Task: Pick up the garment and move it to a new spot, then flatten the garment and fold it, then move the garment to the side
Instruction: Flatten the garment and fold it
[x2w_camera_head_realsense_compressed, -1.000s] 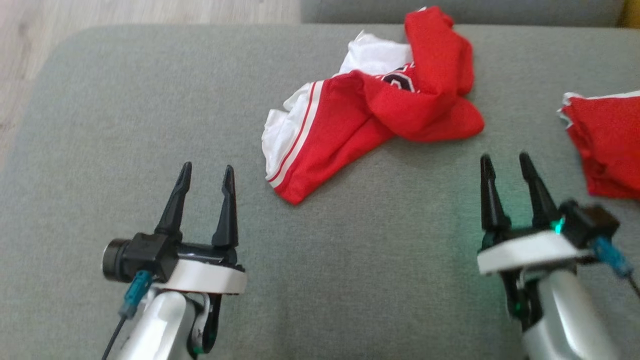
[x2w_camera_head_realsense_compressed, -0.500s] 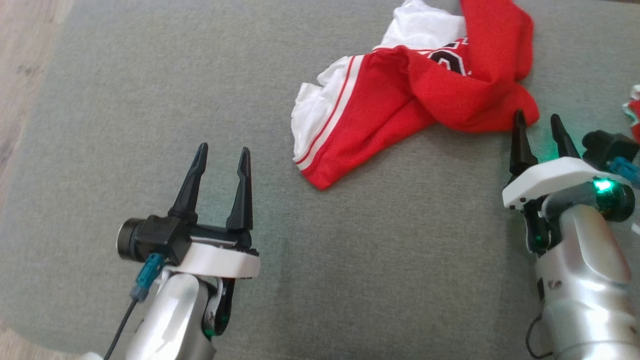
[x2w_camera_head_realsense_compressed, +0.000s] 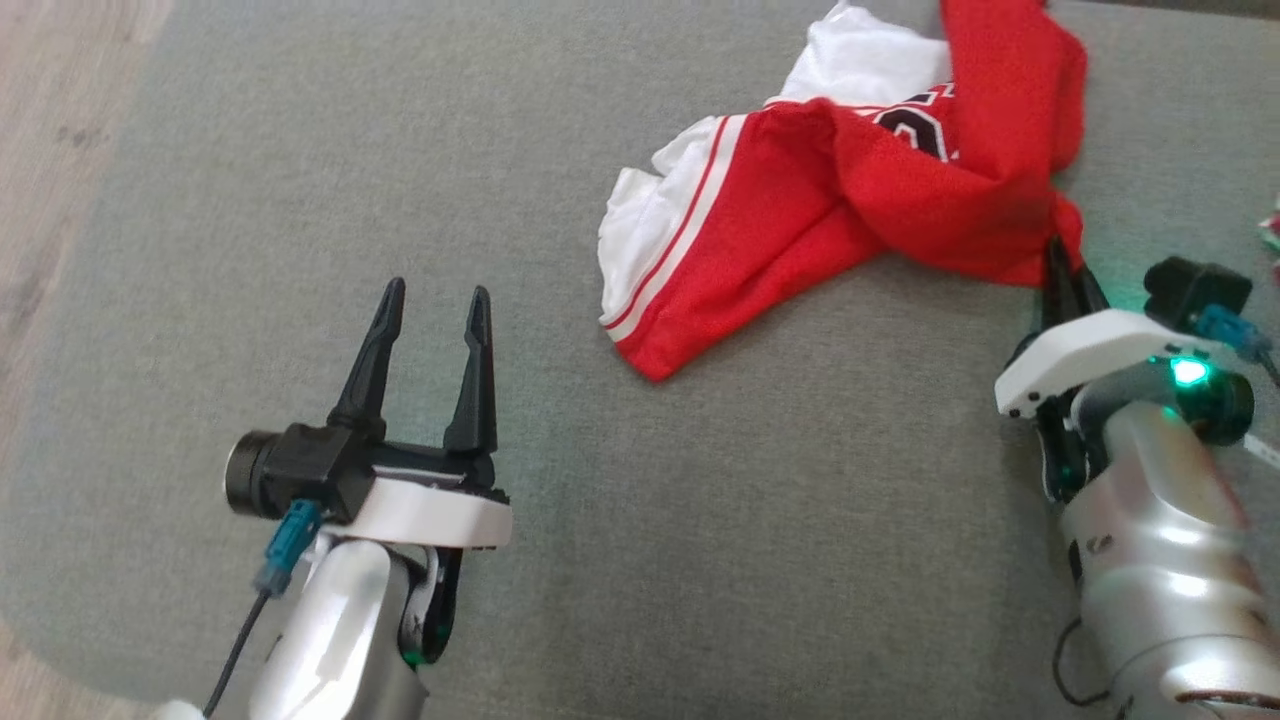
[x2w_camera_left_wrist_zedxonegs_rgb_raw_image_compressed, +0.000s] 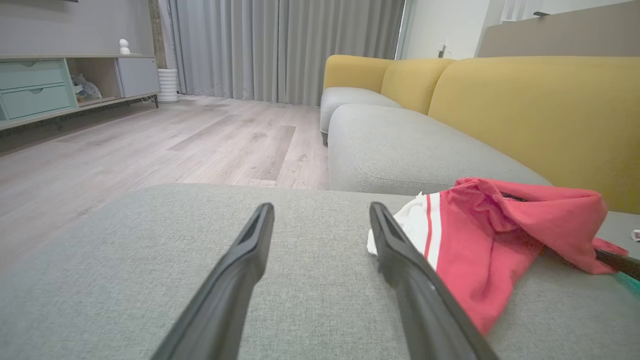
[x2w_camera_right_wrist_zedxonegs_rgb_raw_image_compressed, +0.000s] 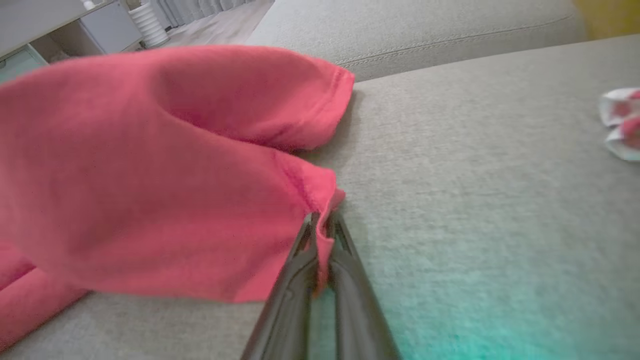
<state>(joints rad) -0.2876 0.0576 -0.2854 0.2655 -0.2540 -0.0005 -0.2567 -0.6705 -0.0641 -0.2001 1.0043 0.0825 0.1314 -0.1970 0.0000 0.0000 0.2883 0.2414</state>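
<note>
The garment (x2w_camera_head_realsense_compressed: 800, 210) is a crumpled red and white jersey with black lettering, lying on the grey sofa cushion (x2w_camera_head_realsense_compressed: 300, 200) at the upper middle. My right gripper (x2w_camera_head_realsense_compressed: 1068, 268) is shut on the garment's red right-hand edge; in the right wrist view a fold of the red cloth (x2w_camera_right_wrist_zedxonegs_rgb_raw_image_compressed: 150, 165) is pinched between the closed fingers of the right gripper (x2w_camera_right_wrist_zedxonegs_rgb_raw_image_compressed: 322, 225). My left gripper (x2w_camera_head_realsense_compressed: 432, 300) stands open over bare cushion, to the left of the garment and apart from it. In the left wrist view the left gripper (x2w_camera_left_wrist_zedxonegs_rgb_raw_image_compressed: 320, 215) has nothing between its fingers, with the garment (x2w_camera_left_wrist_zedxonegs_rgb_raw_image_compressed: 490, 235) to the right.
A second red and white piece of cloth (x2w_camera_head_realsense_compressed: 1270, 225) lies at the far right edge. The cushion's rounded left edge drops to a wooden floor (x2w_camera_head_realsense_compressed: 50, 120). A yellow sofa back (x2w_camera_left_wrist_zedxonegs_rgb_raw_image_compressed: 525, 110) rises behind the cushions, and a low cabinet (x2w_camera_left_wrist_zedxonegs_rgb_raw_image_compressed: 60, 85) stands across the room.
My right gripper has moved forward to the garment's right edge and shut on it. The head camera has shifted, so the whole picture has slid. The left gripper stays open.
</note>
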